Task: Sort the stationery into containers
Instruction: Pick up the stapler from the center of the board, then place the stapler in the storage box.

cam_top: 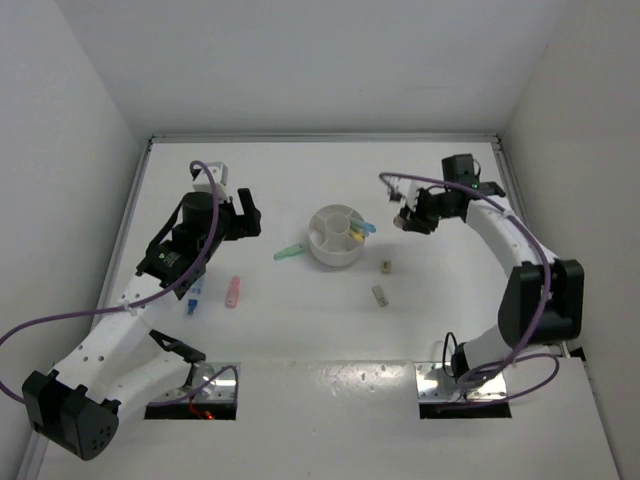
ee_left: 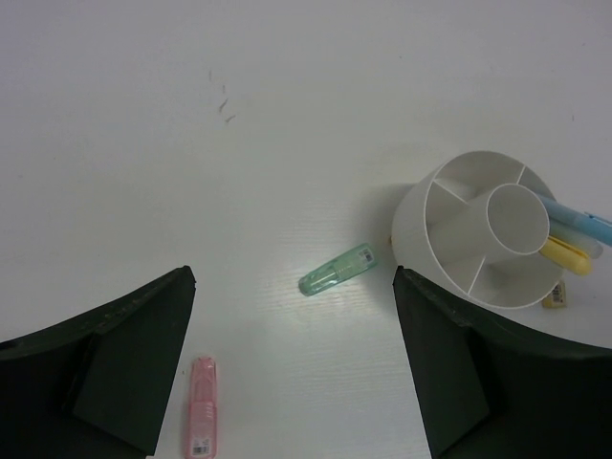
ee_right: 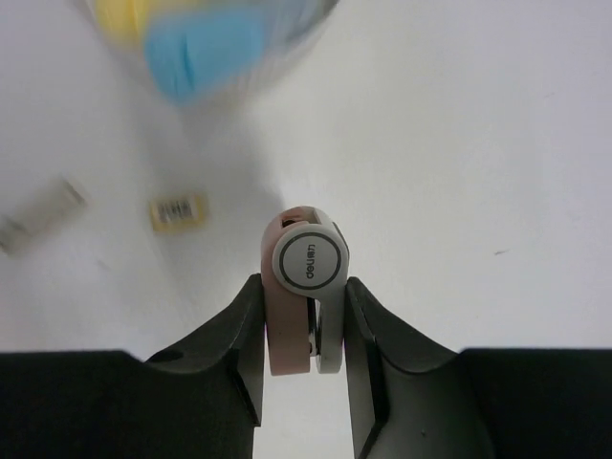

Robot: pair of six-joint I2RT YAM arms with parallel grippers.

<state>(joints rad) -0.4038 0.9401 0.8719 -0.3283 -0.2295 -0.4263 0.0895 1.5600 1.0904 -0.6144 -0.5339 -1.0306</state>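
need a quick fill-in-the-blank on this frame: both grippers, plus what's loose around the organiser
1. The left gripper is ____, holding nothing.
2. The right gripper is ____ on a pink-and-white item.
3. The loose marker nearest the organiser is ____.
4. In the top view, ____ small blocks lie outside the organiser.

Missing words: open; shut; green; two.
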